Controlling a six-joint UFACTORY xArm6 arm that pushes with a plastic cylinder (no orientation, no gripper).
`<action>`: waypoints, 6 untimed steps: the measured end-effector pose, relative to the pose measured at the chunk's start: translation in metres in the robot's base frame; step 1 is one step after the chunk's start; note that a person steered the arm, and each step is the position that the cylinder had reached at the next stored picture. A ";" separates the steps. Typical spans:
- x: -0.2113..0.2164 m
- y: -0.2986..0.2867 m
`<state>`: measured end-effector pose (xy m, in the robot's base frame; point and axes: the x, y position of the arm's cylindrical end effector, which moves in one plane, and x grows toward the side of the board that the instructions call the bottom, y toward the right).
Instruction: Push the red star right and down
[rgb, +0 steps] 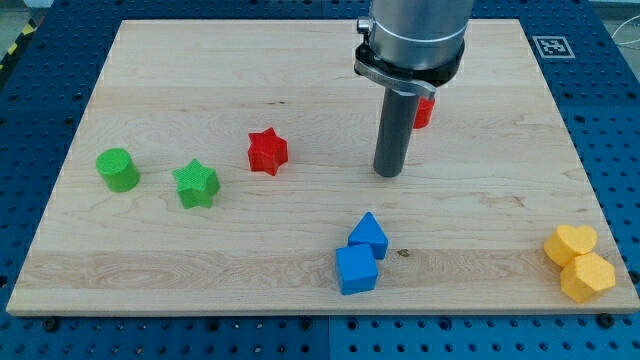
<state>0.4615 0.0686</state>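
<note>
Right of red star (267, 151); my tip (388, 174)

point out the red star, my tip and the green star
red star (267, 151), camera view, middle of its top face
my tip (388, 173), camera view, very end of the rod, to the red star's right
green star (196, 183), camera view, middle of its top face

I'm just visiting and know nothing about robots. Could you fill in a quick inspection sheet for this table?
Surface: wooden board, flat, on a blue perforated bench.
Job's things: red star, left of centre.
Clutter: green cylinder; green star; two touching blue blocks; yellow heart touching yellow hexagon; red cylinder, partly hidden.
Tool: my tip, right of the red star, apart.
Cables: nothing seen.
Surroundings: printed marker, top right corner.
</note>
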 end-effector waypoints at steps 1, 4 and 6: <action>-0.024 -0.016; -0.076 -0.085; -0.077 -0.131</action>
<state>0.3848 -0.0621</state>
